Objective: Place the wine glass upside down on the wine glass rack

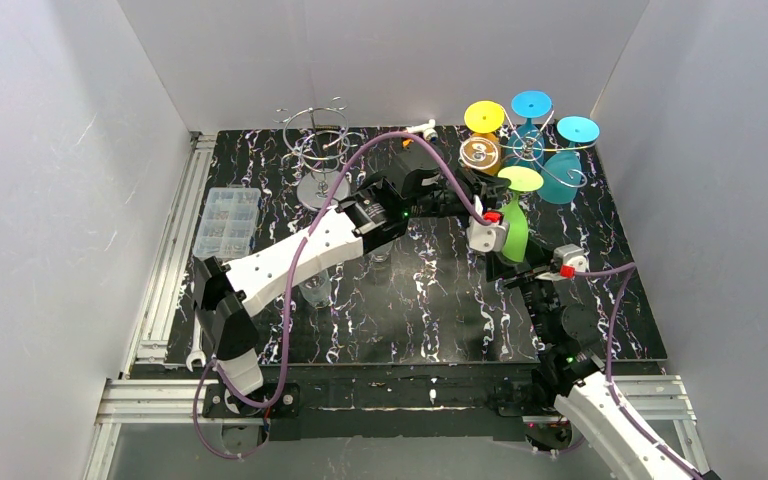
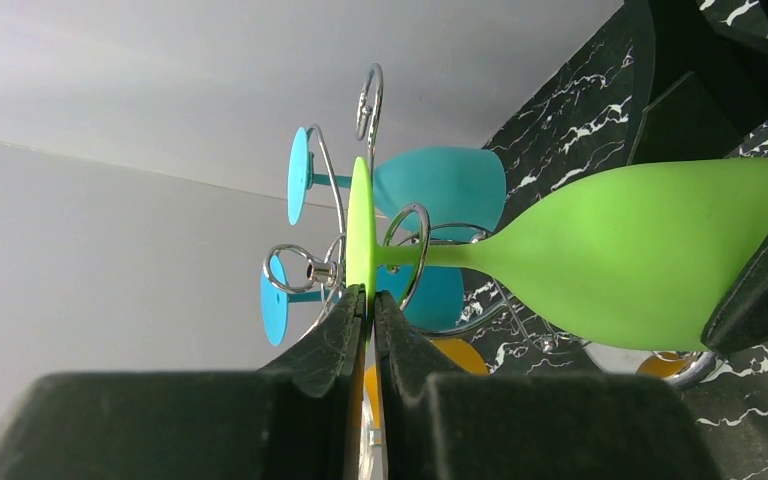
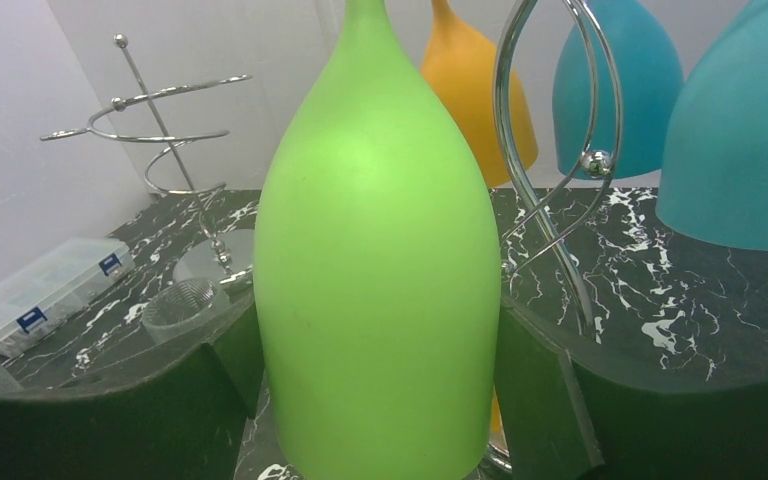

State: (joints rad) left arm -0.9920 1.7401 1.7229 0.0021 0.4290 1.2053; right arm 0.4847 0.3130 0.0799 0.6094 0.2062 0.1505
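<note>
Pinching green wine glass (image 2: pixel 620 250) foot rim in closed left gripper (image 2: pixel 370 305); clasping bowl, apparently snug, in wide-spread right gripper (image 3: pixel 380 400); inverted beside wine glass rack (image 1: pixel 526 150), table's one o'clock.

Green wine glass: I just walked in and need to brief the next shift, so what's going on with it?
Both arms are on the green wine glass, which is upside down, foot on top. The right gripper grips its bowl from both sides; the left gripper is shut on the edge of its foot. The glass is at the wine glass rack, its stem seemingly at a wire loop, beside blue glasses and an orange glass already hanging there. Neither gripper has let go.
</note>
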